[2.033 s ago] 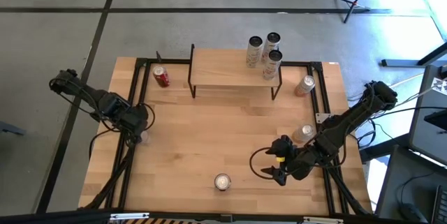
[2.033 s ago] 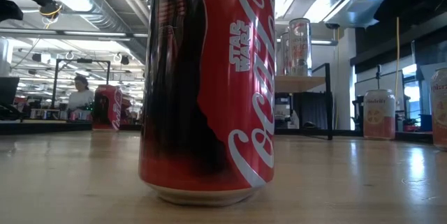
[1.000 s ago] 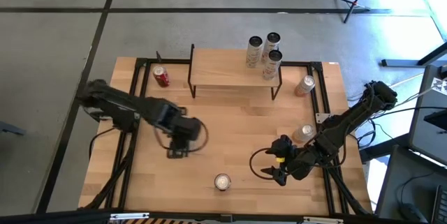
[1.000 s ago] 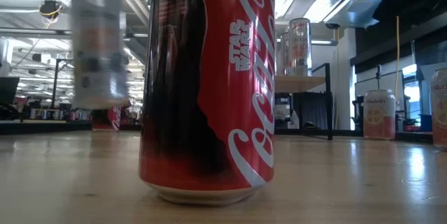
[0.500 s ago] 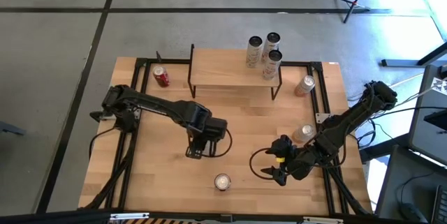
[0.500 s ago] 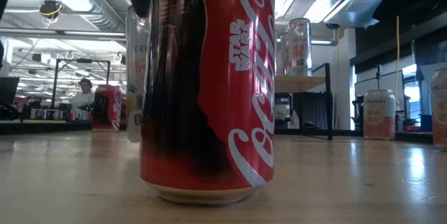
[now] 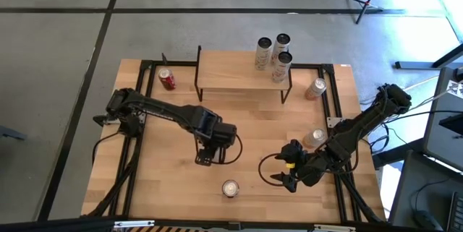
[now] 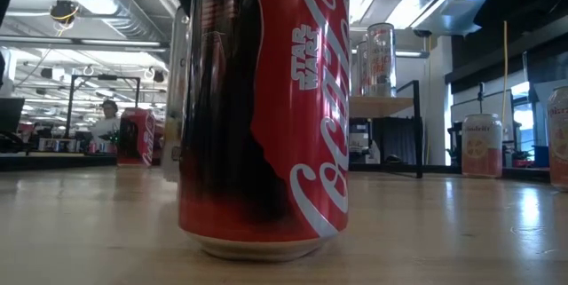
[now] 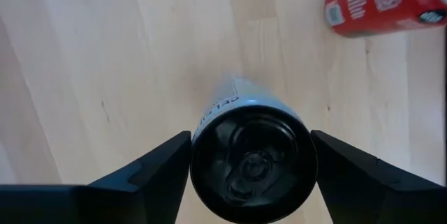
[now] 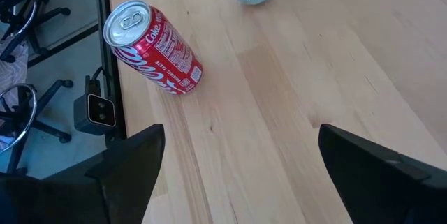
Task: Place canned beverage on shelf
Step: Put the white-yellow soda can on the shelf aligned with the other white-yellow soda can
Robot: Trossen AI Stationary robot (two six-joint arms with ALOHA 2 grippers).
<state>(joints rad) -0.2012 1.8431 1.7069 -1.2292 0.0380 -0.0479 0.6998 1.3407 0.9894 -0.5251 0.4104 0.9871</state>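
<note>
Light-wood tabletop [image 7: 173, 181] fills most of the overhead view, with grey floor around it. At its far edge stands the shelf [image 7: 231, 71], carrying three cans [image 7: 273, 53] at its right end.

Reaching out over the middle of the table, the left gripper [image 7: 207, 152] is opening its two fingers [image 9: 150, 165] to release a pale, slim can [image 9: 248, 151] (its dark top faces the wrist camera), upright just above or on the wood; which of the two cannot be told. That can is well apart from the shelf.

A red cola can [image 7: 230, 188] stands near the front edge, just in front of the slim can.

Toward the right front, the right gripper [image 7: 283, 175] waits with its fingers [image 10: 129, 155] spread wide, holding nothing.
</note>
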